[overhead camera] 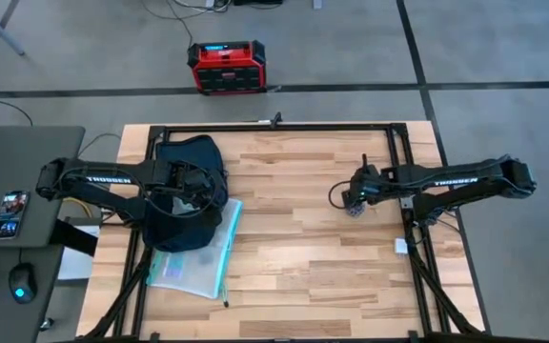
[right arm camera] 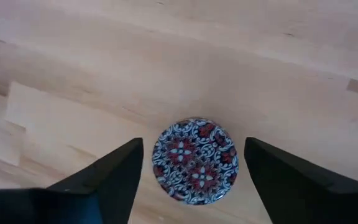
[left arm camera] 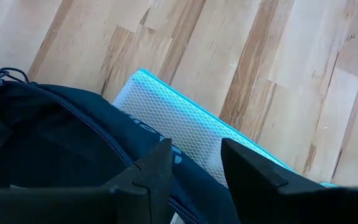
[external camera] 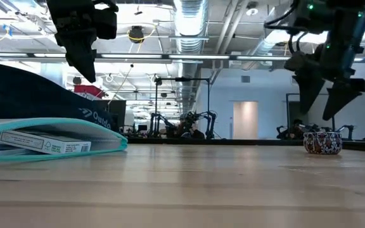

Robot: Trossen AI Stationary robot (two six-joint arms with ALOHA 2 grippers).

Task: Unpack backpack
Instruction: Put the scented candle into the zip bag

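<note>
**Overhead, left fingers hang above the backpack; right fingers straddle a patterned tin**

Directly beneath the left gripper [overhead camera: 194, 181], the backpack [overhead camera: 184, 195] lies flat near the tabletop's [overhead camera: 303, 238] left edge, about midway along it. The left wrist view looks down past this gripper's fingers [left arm camera: 157, 171] onto dark fabric and a zip line, with nothing between them; they stand a modest way apart, touching nothing, and the low view shows them raised well clear of the bag.

The backpack is soft, dark navy-teal, rounded, with pale lettering on its side in the low view. Partly under its near end lies a clear mesh pouch [overhead camera: 198, 262] with a turquoise border, reaching toward the near left corner; a white printed box [external camera: 43, 144] shows inside it.

Well apart, toward the right edge of the tabletop, the right gripper [overhead camera: 354, 203] hovers over a small round tin [right arm camera: 194, 160] patterned in red, white and dark blue. Its fingers [right arm camera: 114, 171] are spread wide, one on each side of the tin, raised above it and holding nothing.
</note>
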